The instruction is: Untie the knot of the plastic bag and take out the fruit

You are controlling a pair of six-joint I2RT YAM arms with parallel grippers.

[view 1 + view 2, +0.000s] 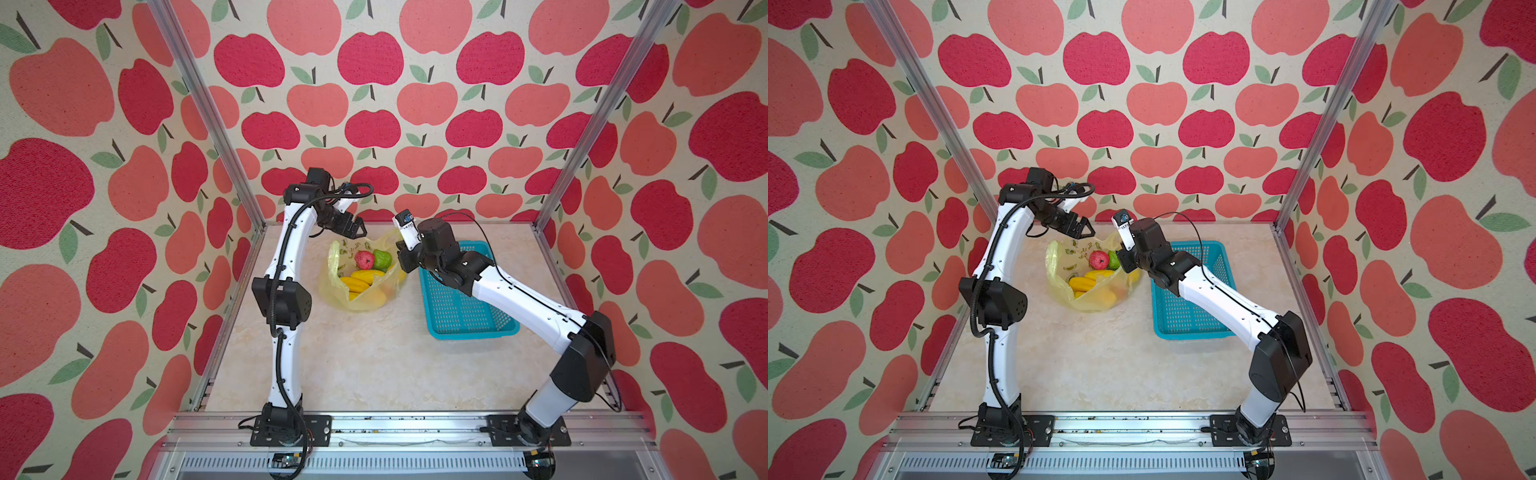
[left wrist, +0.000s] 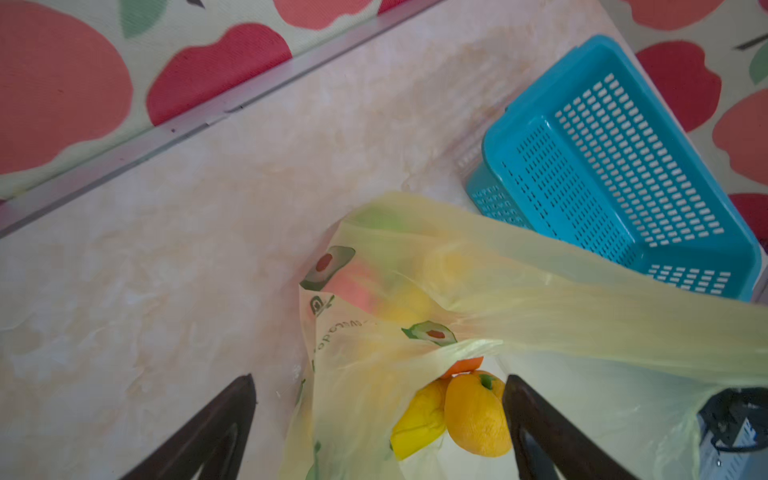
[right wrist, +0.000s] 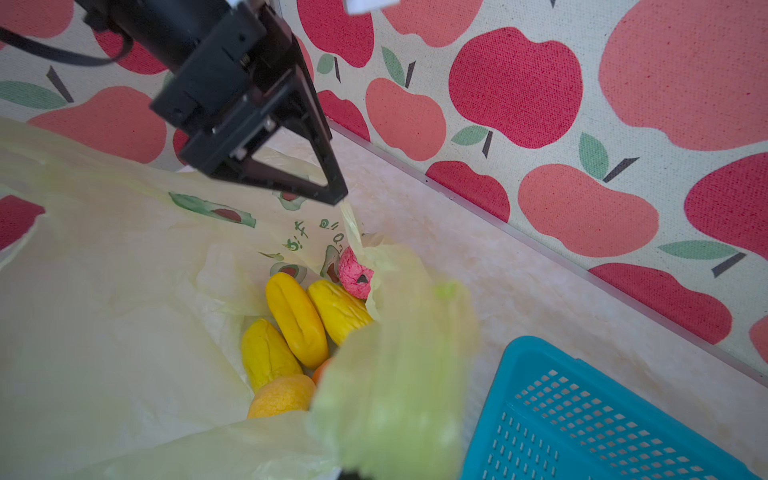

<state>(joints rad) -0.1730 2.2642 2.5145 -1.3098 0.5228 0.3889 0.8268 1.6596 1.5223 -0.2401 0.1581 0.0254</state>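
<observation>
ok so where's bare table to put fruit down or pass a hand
Widest bare tabletop lies in front of the plastic bag, between the left arm and right arm. The turquoise basket is empty. Crowded: the bag's mouth, between the open left gripper and the right gripper pinching its rim.

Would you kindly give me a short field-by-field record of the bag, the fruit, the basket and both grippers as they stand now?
plastic bag: on the table, mouth open, no knot seen
fruit in bag: pink fruit, green fruit, yellow fruits, orange
basket: turquoise, beside the bag, no fruit visible inside
left gripper: jaws open, above the bag's far rim
right gripper: jaws shut, apparently on the bag's rim nearest the basket
</observation>
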